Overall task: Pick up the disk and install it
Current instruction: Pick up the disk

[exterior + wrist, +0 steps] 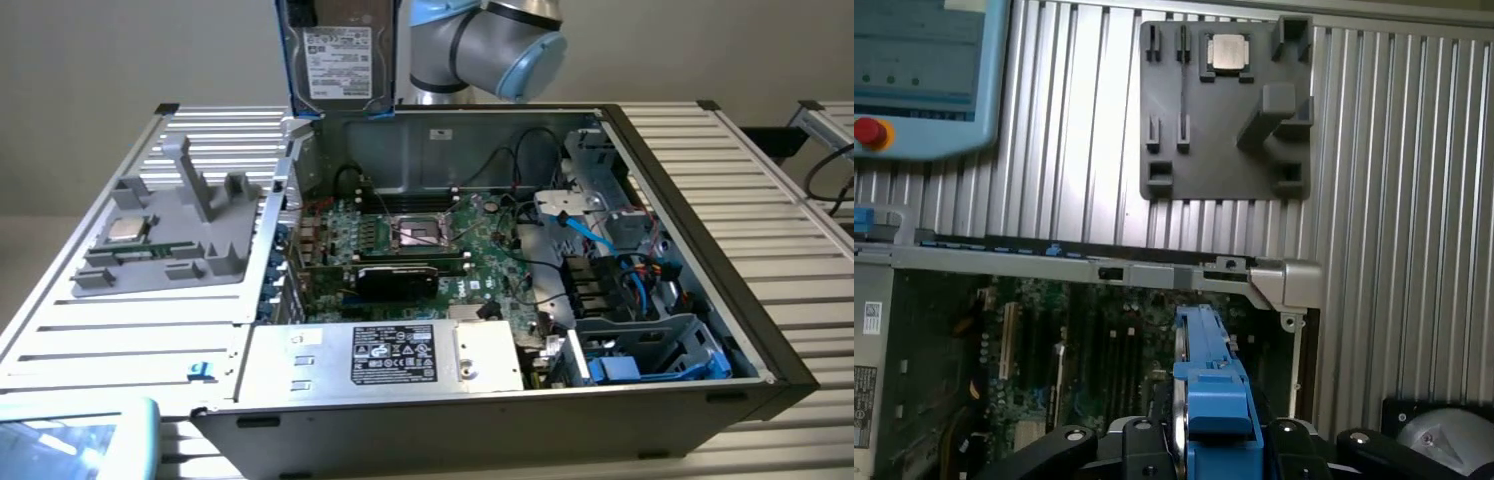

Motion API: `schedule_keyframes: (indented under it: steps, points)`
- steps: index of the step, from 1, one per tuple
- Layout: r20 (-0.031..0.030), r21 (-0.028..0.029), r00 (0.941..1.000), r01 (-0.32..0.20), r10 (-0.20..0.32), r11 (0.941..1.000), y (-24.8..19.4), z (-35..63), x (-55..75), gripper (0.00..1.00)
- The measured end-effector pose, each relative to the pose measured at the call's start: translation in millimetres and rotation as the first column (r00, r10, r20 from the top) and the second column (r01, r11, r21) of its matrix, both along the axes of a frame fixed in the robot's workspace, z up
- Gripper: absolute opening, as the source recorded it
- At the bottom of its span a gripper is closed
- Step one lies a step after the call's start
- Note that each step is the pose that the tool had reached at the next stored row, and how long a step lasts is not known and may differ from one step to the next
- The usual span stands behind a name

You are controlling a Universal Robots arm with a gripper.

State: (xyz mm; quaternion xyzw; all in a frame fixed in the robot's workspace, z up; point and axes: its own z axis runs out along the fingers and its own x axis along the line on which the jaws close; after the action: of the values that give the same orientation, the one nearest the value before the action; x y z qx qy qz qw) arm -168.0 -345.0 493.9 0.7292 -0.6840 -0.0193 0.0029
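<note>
Disk (pixel 338 55) is upright in the air, white label facing the exterior camera, above the far edge of the open computer case (pixel 667 170). In the wrist view the end effector (pixel 1216 448) is clamped on the disk's blue carrier, a black finger (pixel 1139 440) on each side (seen edge-on, motherboard (pixel 1054 350) beneath). A grey fixture (pixel 160 235) holding a CPU chip (pixel 127 229) sits on the ribbed tabletop (pixel 774 200) beside the case.

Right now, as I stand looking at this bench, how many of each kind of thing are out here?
Disk in a blue frame: 1
Small square chip: 1
Grey holder tray: 1
Open computer case: 1
Handheld screen with a red button: 1
Total: 5
</note>
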Motion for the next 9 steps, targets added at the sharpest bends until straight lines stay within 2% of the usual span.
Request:
schedule_keyframes:
  steps: [6,9]
  points:
    - [0.0,0.0001,1.0,0.0,0.0,1.0,-11.8,0.0,23.8,0.37]
    - [0.0,0.0,1.0,0.0,0.0,1.0,-18.9,0.0,31.2,0.37]
